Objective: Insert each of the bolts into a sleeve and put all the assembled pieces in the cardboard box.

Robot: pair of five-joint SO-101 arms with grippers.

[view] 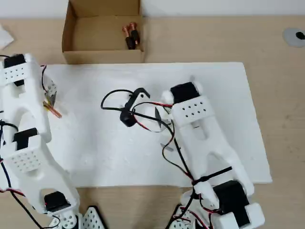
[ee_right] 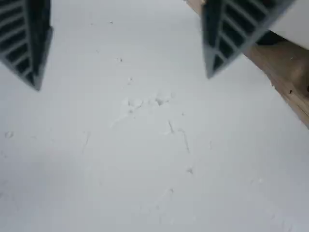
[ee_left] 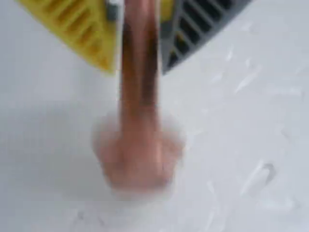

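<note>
Copper-coloured bolt clamped in the left gripper, shank between the yellow finger and the grey one, head down and at or just above the white foam sheet. Gripped high on the shank, probably to leave the lower length free for a sleeve. From above, placed at the sheet's left edge, well apart from the cardboard box.

Over the middle of the sheet, the right gripper: dark fingers spread wide, nothing between them, bare foam beneath and a strip of the wooden table to one side. Likely held open to take a sleeve or to receive the bolt; cannot tell which.

Inside the box, near its right wall, what look like two assembled pieces: copper bolts in black sleeves, lying side by side.

Judged partway through: some pieces boxed, this bolt not yet sleeved. Next step calls for mating bolt and sleeve on a straight line-up, with risk of jamming or slipping from a tilted shank.
</note>
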